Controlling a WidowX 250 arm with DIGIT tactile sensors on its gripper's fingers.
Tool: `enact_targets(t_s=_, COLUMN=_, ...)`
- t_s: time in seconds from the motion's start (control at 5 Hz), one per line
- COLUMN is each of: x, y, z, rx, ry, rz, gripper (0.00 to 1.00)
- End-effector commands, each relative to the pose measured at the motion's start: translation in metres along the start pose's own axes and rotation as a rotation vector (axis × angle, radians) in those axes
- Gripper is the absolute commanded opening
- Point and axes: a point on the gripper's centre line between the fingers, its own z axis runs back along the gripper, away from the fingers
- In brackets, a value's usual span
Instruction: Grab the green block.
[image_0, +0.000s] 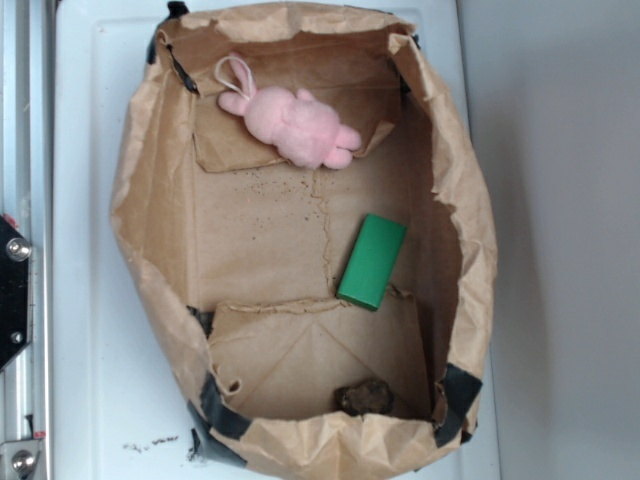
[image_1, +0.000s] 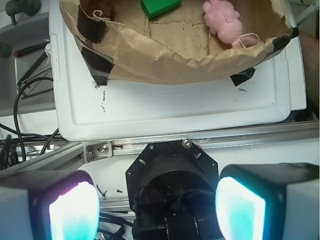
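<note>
We see our gripper (image_1: 157, 200) spread wide and empty, well short of the paper bag (image_1: 150, 55). The green block (image_0: 372, 261) lies flat on the bag's floor, beyond the near rim and slightly left, its long axis slanted.

Soft, even light in the exterior view, mild shadow inside the bag (image_0: 150, 200), slightly hazy. In the wrist view the fingertips (image_1: 75, 212) glow cyan, blurred and close.

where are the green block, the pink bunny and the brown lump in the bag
green block (image_0: 372, 261), exterior view, middle of its top face
pink bunny (image_0: 300, 124), exterior view, its body
brown lump (image_0: 365, 397), exterior view, its centre
</note>
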Motion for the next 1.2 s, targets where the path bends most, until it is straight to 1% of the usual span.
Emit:
enact_targets(t_s=0.0, x=0.0, y=0.0, z=0.0, rx=0.0, ry=0.0, rz=0.0, gripper=1.0)
enact_targets(t_s=0.2, x=0.048, y=-0.005, z=-0.018, rx=0.032, ry=-0.029, rz=0.146, gripper=1.0)
enact_targets(t_s=0.4, x=0.097, y=-0.001, z=-0.036, rx=0.057, ry=-0.047, rz=0.258, gripper=1.0)
enact_targets(t_s=0.6, x=0.143, y=0.011, z=-0.065, rx=0.049, ry=-0.085, rz=0.411, gripper=1.0)
enact_targets(t_s=0.8, x=0.179, y=0.026, z=-0.088, rx=-0.03, ry=-0.133, rz=0.671, gripper=1.0)
enact_targets(t_s=1.0, x=0.186, y=0.039, z=-0.106, rx=-0.038, ry=-0.218, rz=0.843, gripper=1.0)
